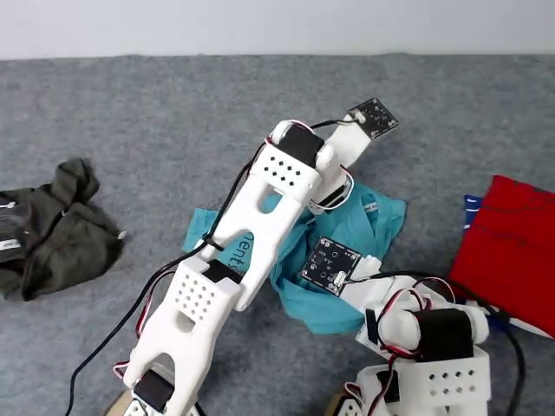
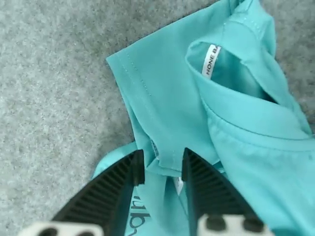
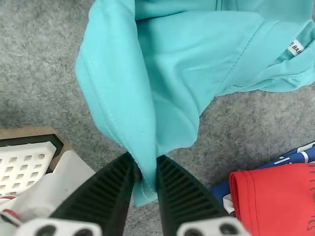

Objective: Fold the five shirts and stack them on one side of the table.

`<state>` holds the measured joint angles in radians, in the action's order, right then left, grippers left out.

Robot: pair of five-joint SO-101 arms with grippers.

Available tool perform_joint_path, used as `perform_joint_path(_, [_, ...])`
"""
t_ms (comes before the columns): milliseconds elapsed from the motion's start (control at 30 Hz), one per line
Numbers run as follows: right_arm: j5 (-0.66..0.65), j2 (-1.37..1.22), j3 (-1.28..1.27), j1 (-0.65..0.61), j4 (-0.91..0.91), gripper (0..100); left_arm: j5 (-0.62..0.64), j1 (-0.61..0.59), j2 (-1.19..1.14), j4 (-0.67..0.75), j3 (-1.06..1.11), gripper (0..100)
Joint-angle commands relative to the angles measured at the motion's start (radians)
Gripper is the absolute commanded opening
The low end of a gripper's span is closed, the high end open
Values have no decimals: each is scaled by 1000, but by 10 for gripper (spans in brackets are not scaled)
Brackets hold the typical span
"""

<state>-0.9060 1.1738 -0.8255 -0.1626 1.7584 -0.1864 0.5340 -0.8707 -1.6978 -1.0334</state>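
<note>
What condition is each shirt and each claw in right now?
teal shirt: rumpled, unfolded, held at one spot.
dark shirt: crumpled in a heap, unfolded.
red shirt: folded, lying on the blue shirt.
blue shirt: mostly covered by the red one.
left claw: partly open at the teal shirt.
right claw: closed on the teal shirt.

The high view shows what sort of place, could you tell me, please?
Probably a robot test bench for folding clothes: a grey, carpet-like table, two white arms, and a teal shirt, red shirt and dark shirt on it.
</note>
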Motion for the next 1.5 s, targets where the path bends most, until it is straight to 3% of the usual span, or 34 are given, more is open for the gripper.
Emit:
perform_joint_path(0, [-3, 1, 3, 10, 30, 10, 3, 8, 6, 6, -38, 131])
perform_joint_path(367, [-3, 1, 3, 10, 30, 10, 3, 6, -101, 11, -48, 150])
perform_joint_path(567, [-3, 1, 3, 10, 30, 10, -20, 9, -66, 11, -50, 13])
perform_joint_path(767, [-2, 2, 51, 25, 27, 10, -46, -20, -25, -5, -50, 14])
perform_joint_path(1067, [-8, -5, 157, 208, -97, 10, -40, -210, 229, -57, -142, 14])
perform_joint_path(1233, [-5, -8, 273, 257, -229, 10, 41, -336, 423, -57, -82, 14])
perform_joint_path(1467, [-9, -8, 394, 328, -429, 10, 0, -413, 683, -57, 13, 14])
